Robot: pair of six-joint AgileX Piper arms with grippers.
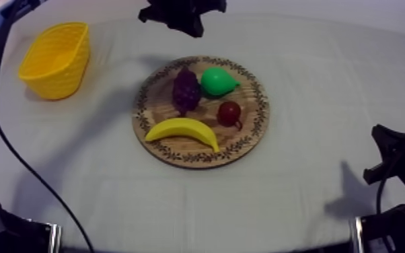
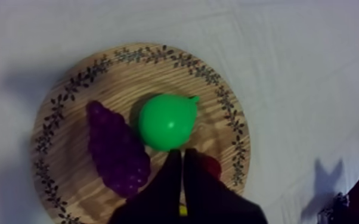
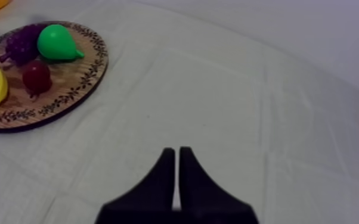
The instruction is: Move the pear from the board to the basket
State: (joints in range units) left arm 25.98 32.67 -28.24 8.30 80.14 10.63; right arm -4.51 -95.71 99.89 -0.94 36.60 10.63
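While the left gripper [image 2: 182, 152] is hanging above the round wooden board with the leaf-patterned rim [image 1: 252, 131], its two black fingers are lying together as a narrow wedge, gripping nothing. In the left wrist view you are seeing the bright green toy pear [image 2: 167, 121] just beyond those fingertips; they are not touching it. The right gripper [image 3: 177, 149] is sitting well apart from the pear, over bare cloth beside the board. Its fingers are likewise pressed together with nothing between them.

The pear is lying on the far half of the board, just beside the bunch of dark purple toy grapes [image 1: 186, 89] and near the small red fruit [image 1: 229, 112]. The curved yellow toy banana [image 1: 181, 130] is lying along the near part of the board. The yellow ribbed basket [image 1: 57, 74] is standing at the left side of the table, well apart from the board.

The grey-white cloth [image 1: 326, 81] is covering the table and showing fold creases, and shadows of the arms are falling on it. Beyond its far edge, too little of the room is showing to describe.

The pear is presenting a smooth, glossy skin and a round body tapering to a short pointed stem end. It is lying on its side, with the stem end pointing away from the grapes.
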